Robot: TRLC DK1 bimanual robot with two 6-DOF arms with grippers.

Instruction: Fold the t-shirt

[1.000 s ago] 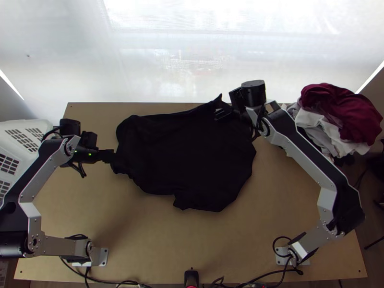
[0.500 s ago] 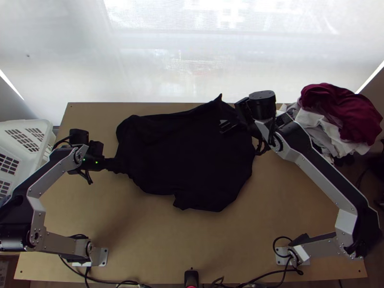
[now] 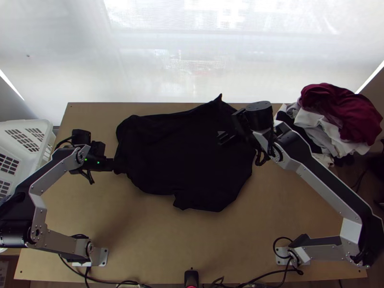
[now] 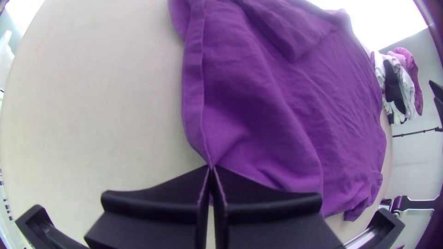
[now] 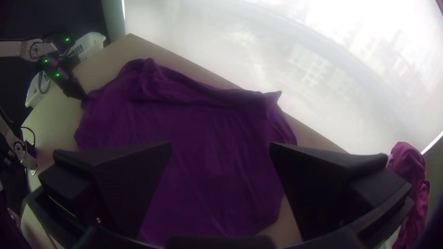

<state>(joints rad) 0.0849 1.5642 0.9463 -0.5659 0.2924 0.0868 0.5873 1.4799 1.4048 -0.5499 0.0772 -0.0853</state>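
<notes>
Across the near half of the wooden table the board is bare up to the t-shirt, which lies over the middle, dark from above and purple in the wrist views. Its near edge is uneven, with a small flap poking out. Judging by this loose, broad spread, the job is at an early stage: the cloth looks roughly laid out, no neat fold shows, and straightening, the folds themselves and a final tidy-up all seem to be left.

At the shirt's left side, the left gripper has its fingers pressed together, with a bit of the shirt's edge pinched at the tips. Farther up, the right gripper is spread wide above the cloth and holds nothing; it probably needs to go down onto an edge before it can help.

Along the far side, the shirt's edge is rumpled and rises to a pointed corner near the table's far edge. To the right of that lies a heap of clothes.
</notes>
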